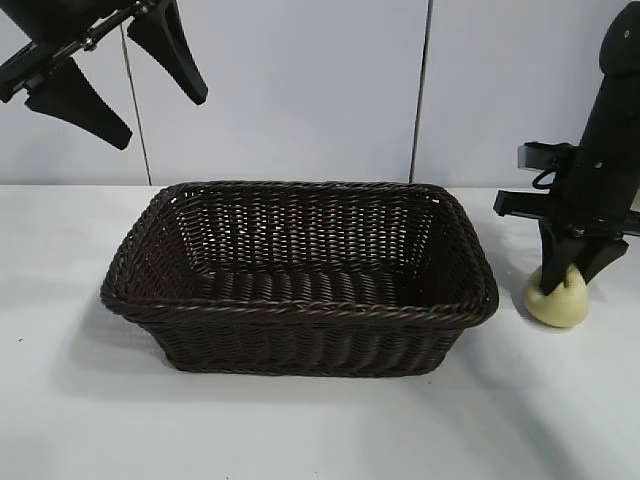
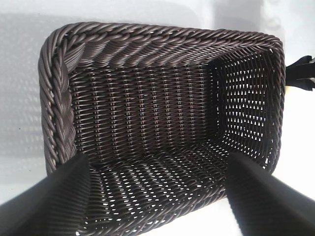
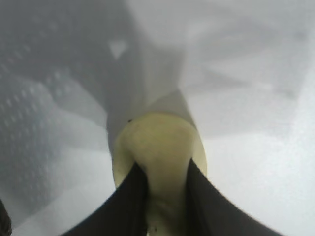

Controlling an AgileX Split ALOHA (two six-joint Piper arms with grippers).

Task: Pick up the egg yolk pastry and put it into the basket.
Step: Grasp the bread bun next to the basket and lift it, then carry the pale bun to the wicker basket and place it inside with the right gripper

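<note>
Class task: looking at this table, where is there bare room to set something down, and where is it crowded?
Free: the whole floor of the basket, and bare table in front of it. Crowded: right of the basket, where the right gripper pinches the egg yolk pastry.

The basket [image 1: 300, 330] is dark brown, nearly black, in a woven wicker pattern with a braided rim; the egg yolk pastry [image 1: 557, 303] is pale yellow; the table [image 1: 320, 430] is white.
</note>
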